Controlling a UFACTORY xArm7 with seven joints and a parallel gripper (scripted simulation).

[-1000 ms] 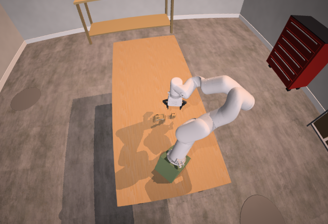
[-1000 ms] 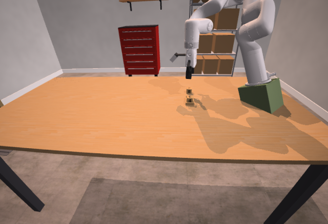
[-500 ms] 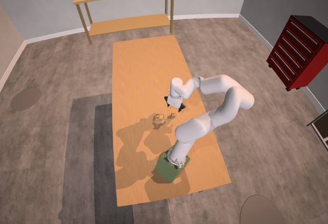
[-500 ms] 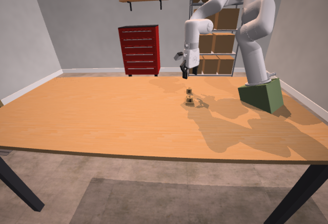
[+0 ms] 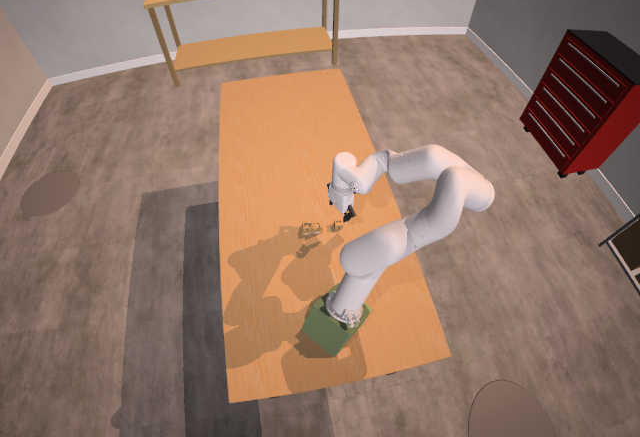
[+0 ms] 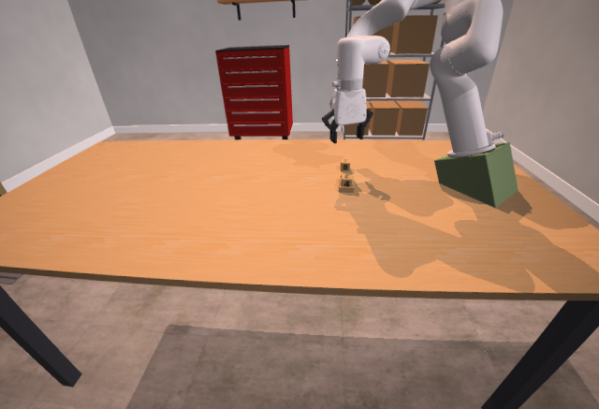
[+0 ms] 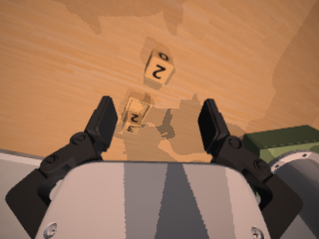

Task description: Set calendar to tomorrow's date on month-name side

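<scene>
Loose wooden cube, "2" up, beside tray with other cube.

red tool chest, wooden shelf table, shelving with boxes

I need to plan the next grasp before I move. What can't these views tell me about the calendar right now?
- Month name and date on the tray: wrist view, steep angle and blur; too small in top and exterior views.
- Whether the cube in the tray sits flat: too small in top and exterior views.
- Loose cube: wrist view shows a 2 and another mark; other faces turned away.
- The open gripper holds nothing; its height above the table can't be judged.
</scene>
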